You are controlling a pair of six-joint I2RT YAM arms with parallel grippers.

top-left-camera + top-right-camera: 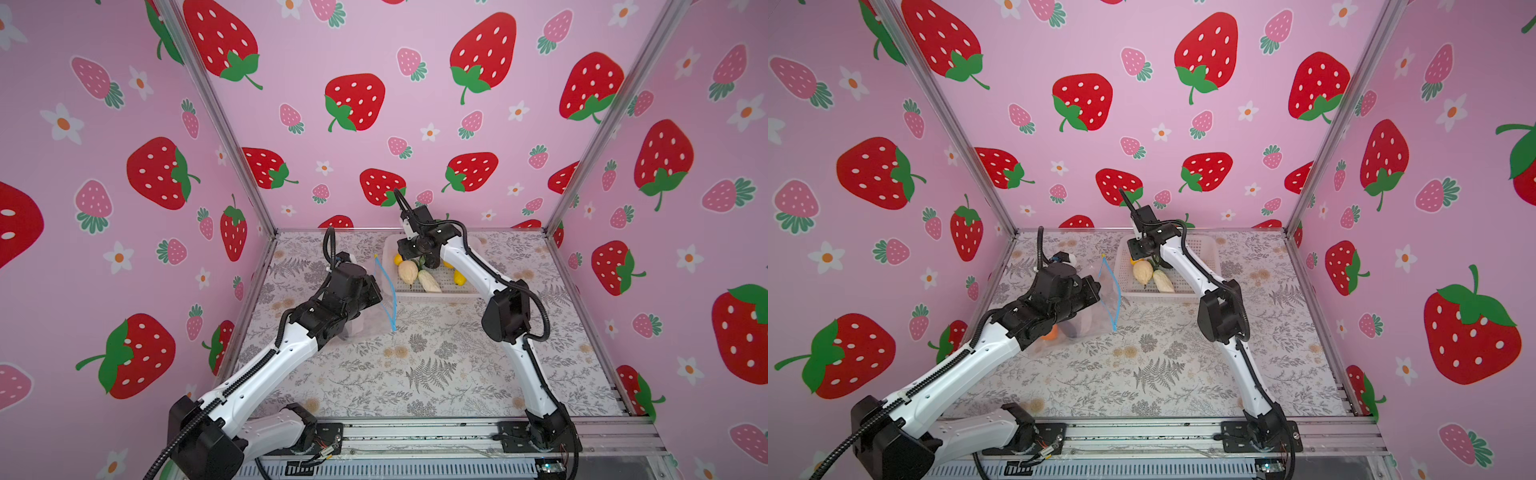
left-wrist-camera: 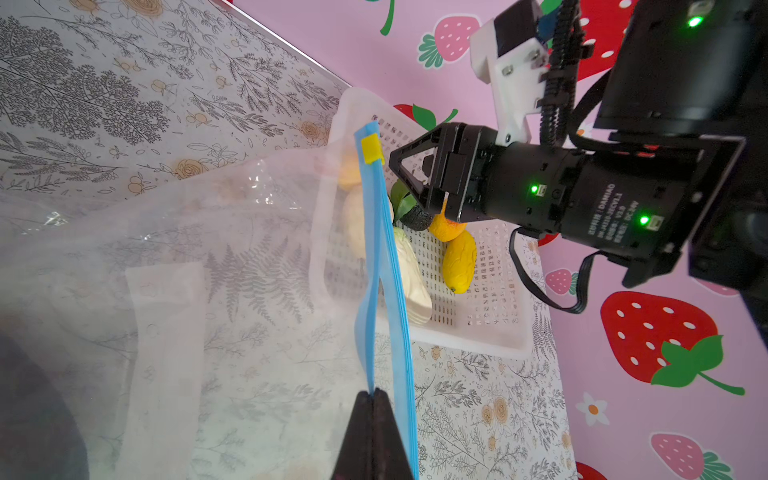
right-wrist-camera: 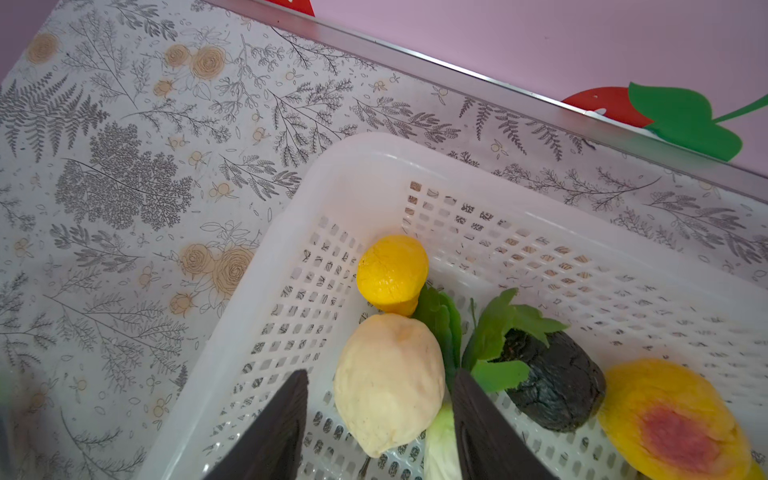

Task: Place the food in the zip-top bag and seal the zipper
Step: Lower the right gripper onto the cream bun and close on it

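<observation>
Left gripper (image 2: 374, 405): jaws together, pinched on the near part of the thin light-blue zipper strip (image 2: 380, 249), holding that edge up off the floral-printed tabletop (image 1: 415, 365).
Zip-top bag (image 1: 1096, 316): clear crinkly plastic, left of centre, just left of the basket; its strip edge faces right and its two lips stand slightly parted.
Small yellow tab (image 2: 371, 149): at the strip's far end.
In the bag: an orange piece (image 1: 1052, 333) and a dark piece (image 1: 1073, 330) show through the plastic.
White perforated plastic basket (image 1: 436, 296): far side, right of centre.
Right gripper (image 3: 382, 399): above the basket, jaws apart and empty, not yet around the round cream-white fruit (image 3: 386, 374).
Other food in the basket: yellow piece (image 3: 392, 270), dark purple-black piece with green leaves (image 3: 557, 386), orange-yellow peach (image 3: 673, 419), long cream-white vegetable (image 1: 429, 281), yellow lemon (image 1: 459, 277).
</observation>
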